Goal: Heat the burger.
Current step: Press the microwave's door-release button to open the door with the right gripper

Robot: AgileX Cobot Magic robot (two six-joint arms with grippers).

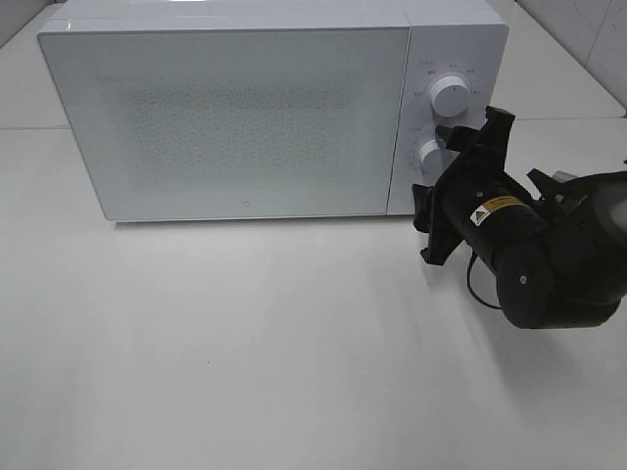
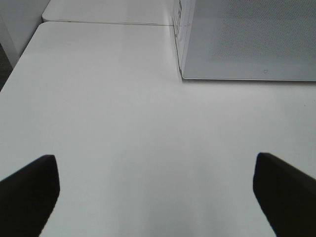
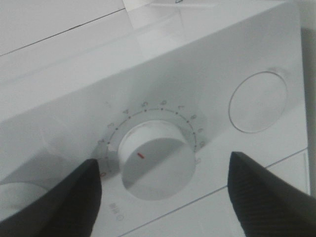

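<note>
Exterior high view shows a white microwave standing on the white bench, with its door shut. The door is frosted and gives no look inside. On the panel at the right of the door there are two white dials, the upper dial and under it the lower dial. The right arm reaches in from the right side, and its black front end is just before the lower dial and covers a part of it.

In the right wrist view the right hand faces this lower dial, which has a small red mark. Its two dark fingers stand one at each side of the dial, wider than the dial, with a little gap on both sides. It grips nothing.

In the left wrist view the left hand is spread wide over the bare bench, near the corner of the microwave, with nothing between its fingers.

The burger is not seen in any view, so I cannot tell where it lies.
</note>
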